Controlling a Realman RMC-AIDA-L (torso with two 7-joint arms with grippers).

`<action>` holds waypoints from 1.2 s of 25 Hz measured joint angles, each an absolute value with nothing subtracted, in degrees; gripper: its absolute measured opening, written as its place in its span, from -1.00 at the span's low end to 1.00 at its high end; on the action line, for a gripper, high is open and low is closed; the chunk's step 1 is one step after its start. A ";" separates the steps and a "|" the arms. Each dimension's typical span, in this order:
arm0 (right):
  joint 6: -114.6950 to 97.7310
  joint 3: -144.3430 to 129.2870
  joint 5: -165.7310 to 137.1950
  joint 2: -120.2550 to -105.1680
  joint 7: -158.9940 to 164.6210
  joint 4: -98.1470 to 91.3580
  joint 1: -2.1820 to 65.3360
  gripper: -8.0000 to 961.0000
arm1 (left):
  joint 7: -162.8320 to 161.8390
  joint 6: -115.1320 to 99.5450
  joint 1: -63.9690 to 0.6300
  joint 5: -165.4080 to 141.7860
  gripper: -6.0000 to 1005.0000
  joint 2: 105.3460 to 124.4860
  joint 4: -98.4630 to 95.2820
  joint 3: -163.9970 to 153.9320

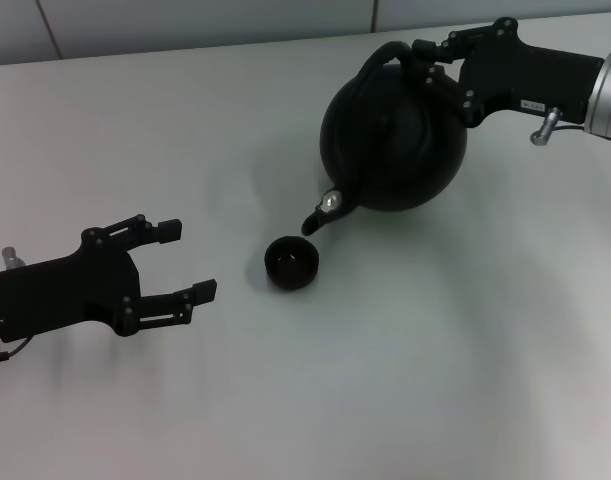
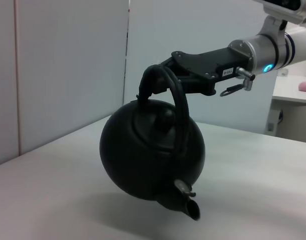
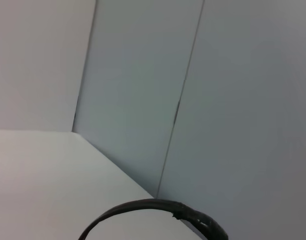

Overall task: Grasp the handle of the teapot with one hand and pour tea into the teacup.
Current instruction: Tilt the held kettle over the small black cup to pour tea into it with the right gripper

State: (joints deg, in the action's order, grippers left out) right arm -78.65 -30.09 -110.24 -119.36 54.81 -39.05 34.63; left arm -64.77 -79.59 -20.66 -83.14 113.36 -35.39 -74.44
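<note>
Right gripper point(image 1: 432, 52) clamped on handle point(image 1: 370, 60); teapot point(image 1: 393, 135) is lifted off the table point(image 1: 285, 400) and tilted, spout just above teacup point(image 1: 292, 262) (no liquid discernible). Left gripper point(image 1: 190, 262) sits beside teacup, fingers apart.

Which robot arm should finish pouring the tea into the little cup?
Probably the right one. The right gripper is shut on the handle, holding the teapot off the table, tilted, with its spout near the teacup. The left gripper is open and empty, off to the cup's left.
</note>
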 joint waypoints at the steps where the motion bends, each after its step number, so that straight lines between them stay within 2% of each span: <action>1: -78.65 -30.09 -110.24 -119.36 54.81 -39.05 34.63 -0.71 | -64.77 -79.47 -20.66 -83.14 0.73 113.40 -35.38 -74.45; 30: -78.38 -34.05 -110.21 -119.39 54.66 -41.35 34.88 -0.71 | -64.78 -77.49 -20.66 -83.14 0.73 113.46 -35.24 -74.43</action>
